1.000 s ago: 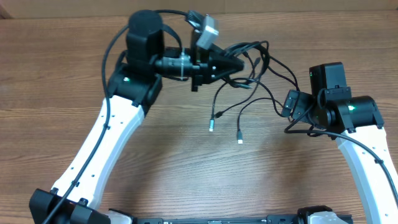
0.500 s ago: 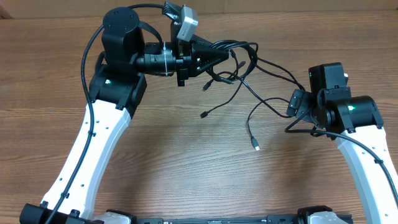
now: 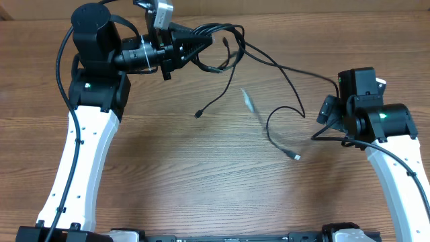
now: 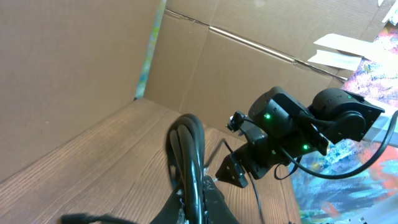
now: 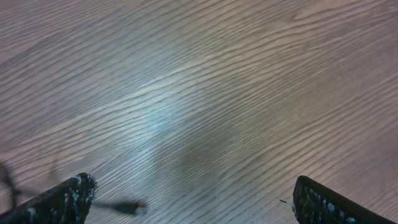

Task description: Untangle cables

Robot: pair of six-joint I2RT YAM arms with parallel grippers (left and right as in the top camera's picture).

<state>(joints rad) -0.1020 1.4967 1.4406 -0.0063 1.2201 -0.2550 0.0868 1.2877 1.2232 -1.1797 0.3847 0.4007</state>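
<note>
Left hand (image 3: pixel 205 38) is clamped shut on the cables (image 3: pixel 228 50), several black strands pinched at once, and the bunch looks lifted off the surface (image 3: pixel 201 195).

Just right of the left hand the loops are knotted close. Tails fan out below-right of it:
- hanging plug (image 3: pixel 199 114)
- blurred plug (image 3: pixel 248 101), probably swinging
- far plug (image 3: pixel 295 156), looks to hang in the air

A long strand (image 3: pixel 289 67) runs from the left hand toward the right hand (image 3: pixel 324 109). That one is well to the right, wide open and holding nothing.

Risks:
- Pulling the whole bunch cinches the knot, since the strands can't slide past each other.
- The long strand may catch on the right arm; can't tell if it touches.
- A swinging plug makes the right hand miss its grab.
- The far plug swings and snags.
</note>
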